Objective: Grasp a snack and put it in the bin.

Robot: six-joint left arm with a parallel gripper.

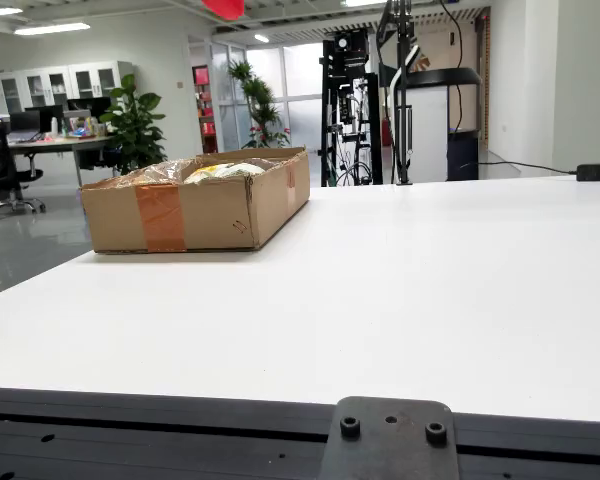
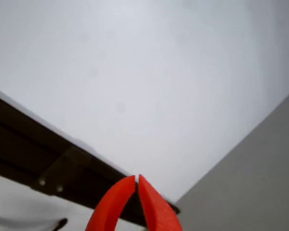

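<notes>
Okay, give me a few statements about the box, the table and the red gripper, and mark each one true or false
1. The cardboard box sits on the white table toward the left in the view from the side. True.
2. The box is empty. False: crinkled snack packets show above its rim.
3. In the view that rides on the gripper, the red fingertips of the gripper meet at their points. True.
4. The gripper is holding a snack. False: nothing shows between the red tips.
5. Snacks lie scattered on the table in front of the box. False: none is seen on the table outside the box in either view.
</notes>
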